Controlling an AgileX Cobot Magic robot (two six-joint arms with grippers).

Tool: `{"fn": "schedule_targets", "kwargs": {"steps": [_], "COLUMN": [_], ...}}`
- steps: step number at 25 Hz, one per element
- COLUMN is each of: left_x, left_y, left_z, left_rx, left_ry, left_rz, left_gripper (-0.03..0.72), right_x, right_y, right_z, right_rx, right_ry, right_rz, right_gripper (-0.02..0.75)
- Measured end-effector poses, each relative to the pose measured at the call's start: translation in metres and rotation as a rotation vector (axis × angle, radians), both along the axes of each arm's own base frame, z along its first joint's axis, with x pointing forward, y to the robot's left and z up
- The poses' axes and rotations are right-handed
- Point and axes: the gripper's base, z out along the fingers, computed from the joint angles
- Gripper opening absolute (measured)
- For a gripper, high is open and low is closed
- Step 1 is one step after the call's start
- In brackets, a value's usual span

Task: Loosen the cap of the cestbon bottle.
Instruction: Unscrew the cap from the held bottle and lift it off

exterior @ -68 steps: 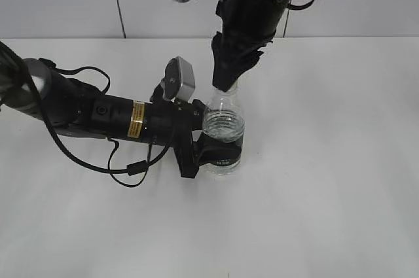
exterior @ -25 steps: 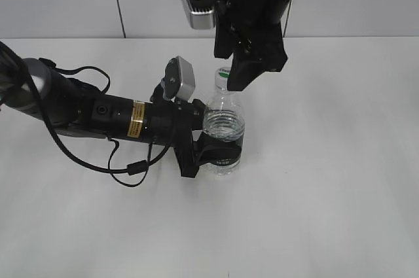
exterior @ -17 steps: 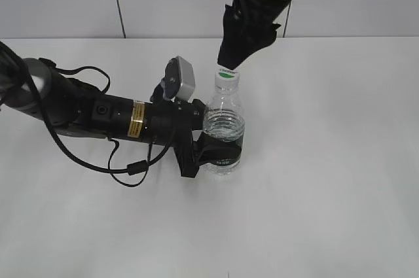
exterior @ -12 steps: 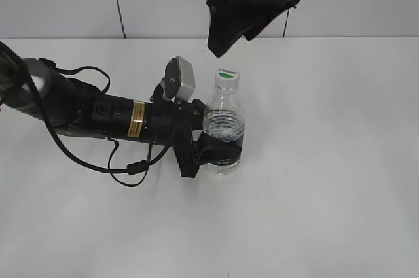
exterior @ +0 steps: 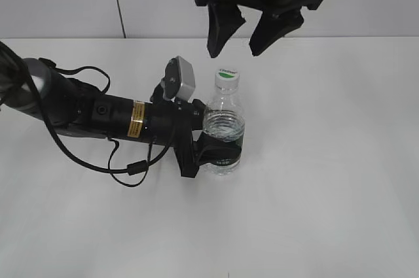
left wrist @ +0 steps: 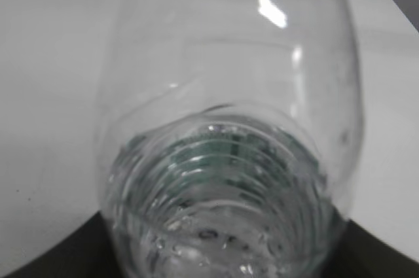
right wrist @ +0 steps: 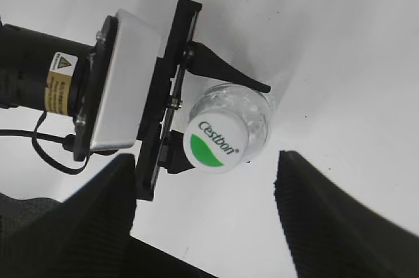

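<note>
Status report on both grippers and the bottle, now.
Left gripper clamped on cestbon bottle, upright on table. Right gripper open, hovering above cap, not touching. Nothing in the way.

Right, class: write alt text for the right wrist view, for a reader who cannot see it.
Seen from above, the white cap tops the cestbon bottle, which the left gripper clamps on a white table. The right gripper hangs open above, its dark fingers framing the cap.

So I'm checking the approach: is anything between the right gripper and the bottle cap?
Nothing visible. The right gripper hangs open above the cap, with only air between; the left gripper clamps the Cestbon bottle lower down.
</note>
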Motion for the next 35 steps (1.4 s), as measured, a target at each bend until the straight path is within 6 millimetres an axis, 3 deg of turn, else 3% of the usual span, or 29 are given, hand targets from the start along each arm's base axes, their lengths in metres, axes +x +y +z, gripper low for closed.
{"fn": "schedule_targets", "kwargs": {"steps": [16, 35], "left_x": [0.0, 0.0], "left_y": [0.0, 0.0], "left_z": [0.0, 0.0], "left_rx": [0.0, 0.0], "left_ry": [0.0, 0.0], "left_rz": [0.0, 0.0], "left_gripper": [0.409, 0.409], "right_x": [0.011, 0.011], "right_y": [0.01, 0.011], "right_z": [-0.036, -0.037], "right_rx": [-0.042, -0.038], "right_ry": [0.083, 0.089], "right_rz": [-0.024, -0.025], "right_gripper": [0.507, 0.471]}}
